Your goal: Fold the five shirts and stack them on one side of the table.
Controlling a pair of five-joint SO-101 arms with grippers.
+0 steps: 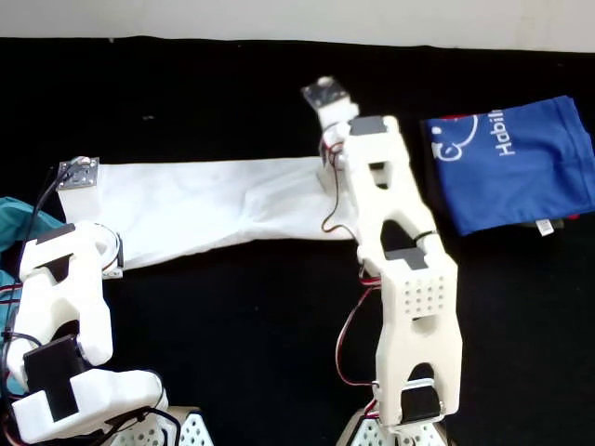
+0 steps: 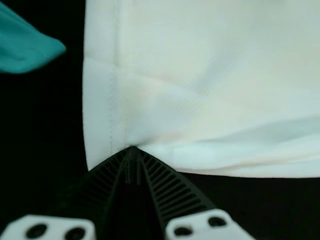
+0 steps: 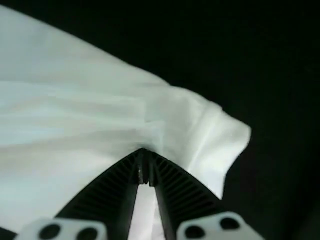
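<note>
The folded blue shirt [image 1: 521,177] bears white lettering [image 1: 507,130] and a curved white logo [image 1: 457,141].

The white shirt [image 1: 214,209] bars the table's [image 1: 204,84] middle out toward 9 o'clock, a folded blue shirt [image 1: 521,167] sits at 2, teal cloth [image 1: 11,223] at the 9 edge. Bare table shows at 12 and 6.

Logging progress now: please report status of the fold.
Left gripper shut on white shirt edge. Right gripper shut on other end. Blue shirt folded, apart at table side.
</note>
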